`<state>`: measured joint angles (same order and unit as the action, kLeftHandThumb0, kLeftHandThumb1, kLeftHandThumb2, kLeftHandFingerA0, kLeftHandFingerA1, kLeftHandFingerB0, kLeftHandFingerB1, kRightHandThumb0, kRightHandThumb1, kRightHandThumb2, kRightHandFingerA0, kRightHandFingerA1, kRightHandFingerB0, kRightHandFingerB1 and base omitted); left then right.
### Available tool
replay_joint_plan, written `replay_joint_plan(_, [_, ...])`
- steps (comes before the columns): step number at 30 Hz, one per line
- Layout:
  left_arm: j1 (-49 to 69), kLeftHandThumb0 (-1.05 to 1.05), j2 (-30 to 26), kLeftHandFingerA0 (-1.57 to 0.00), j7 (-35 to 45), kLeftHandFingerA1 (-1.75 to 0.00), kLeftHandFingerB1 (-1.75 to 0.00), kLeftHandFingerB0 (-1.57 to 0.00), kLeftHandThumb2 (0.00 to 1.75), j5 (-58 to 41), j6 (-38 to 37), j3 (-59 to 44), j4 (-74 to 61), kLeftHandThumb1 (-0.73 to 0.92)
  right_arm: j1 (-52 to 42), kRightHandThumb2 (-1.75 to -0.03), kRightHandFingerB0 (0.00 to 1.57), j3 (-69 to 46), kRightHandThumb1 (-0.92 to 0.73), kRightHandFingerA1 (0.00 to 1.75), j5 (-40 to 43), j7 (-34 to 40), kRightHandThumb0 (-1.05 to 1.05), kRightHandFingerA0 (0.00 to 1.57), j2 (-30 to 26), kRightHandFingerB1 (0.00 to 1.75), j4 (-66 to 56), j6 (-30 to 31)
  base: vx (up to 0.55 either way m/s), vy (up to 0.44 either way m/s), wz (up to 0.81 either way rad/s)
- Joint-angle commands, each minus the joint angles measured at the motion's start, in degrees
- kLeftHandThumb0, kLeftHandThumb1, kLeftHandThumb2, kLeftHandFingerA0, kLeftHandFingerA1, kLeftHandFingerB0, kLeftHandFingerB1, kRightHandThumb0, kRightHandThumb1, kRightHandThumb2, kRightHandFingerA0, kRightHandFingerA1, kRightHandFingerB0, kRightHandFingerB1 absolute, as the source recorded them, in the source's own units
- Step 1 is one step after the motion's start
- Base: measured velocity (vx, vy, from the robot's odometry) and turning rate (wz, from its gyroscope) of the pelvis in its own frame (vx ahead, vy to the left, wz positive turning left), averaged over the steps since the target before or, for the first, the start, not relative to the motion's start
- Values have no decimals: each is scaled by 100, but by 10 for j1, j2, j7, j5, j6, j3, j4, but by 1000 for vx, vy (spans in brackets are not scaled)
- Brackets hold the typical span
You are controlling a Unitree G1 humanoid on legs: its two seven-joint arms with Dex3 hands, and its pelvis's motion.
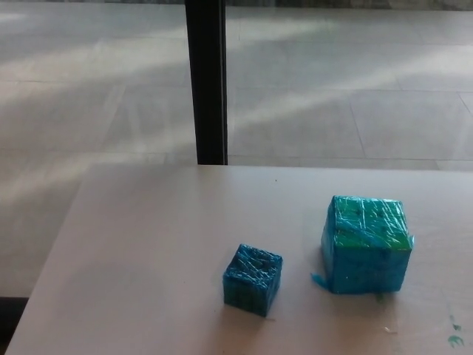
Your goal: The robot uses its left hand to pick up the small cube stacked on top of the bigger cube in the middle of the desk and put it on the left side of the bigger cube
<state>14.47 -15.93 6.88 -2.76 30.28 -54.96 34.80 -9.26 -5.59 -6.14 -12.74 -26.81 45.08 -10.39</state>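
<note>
While no hand shows, small cube sits left of bigger cube.

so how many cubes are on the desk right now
2. The small cube sits on the desk near the front, apart from and left of the bigger cube. None stacked; nothing seems hidden.

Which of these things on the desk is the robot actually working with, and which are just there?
Part of the job:
- small cube, dark blue, standing on the desk to the left of the bigger one, apart from it
- bigger cube, turquoise with a green top

Just there:
- desk
- black post behind the desk
- green marks at the desk's right edge

Neither robot hand shows.
</note>
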Motion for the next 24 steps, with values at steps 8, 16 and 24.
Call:
replay_joint_plan(8, [13,-81,-22,-54,-24,-137,-40,-29,67,-63,22,27,2,86,-1,-72,49,-2,-61,95,4,-2,-75,66,-9,75,9,-13,0,0,0])
replay_joint_plan(16, [13,-85,-30,-61,-39,-104,-47,-7,102,-82,32,38,6,70,-4,-71,50,-2,-61,92,8,-8,-74,64,-8,74,-2,5,0,0,0])
replay_joint_plan(24, [19,-82,-34,-46,-33,-117,-36,-16,67,-103,26,45,7,88,6,-70,50,1,-61,92,2,-1,-75,66,-8,73,25,-9,0,0,0])
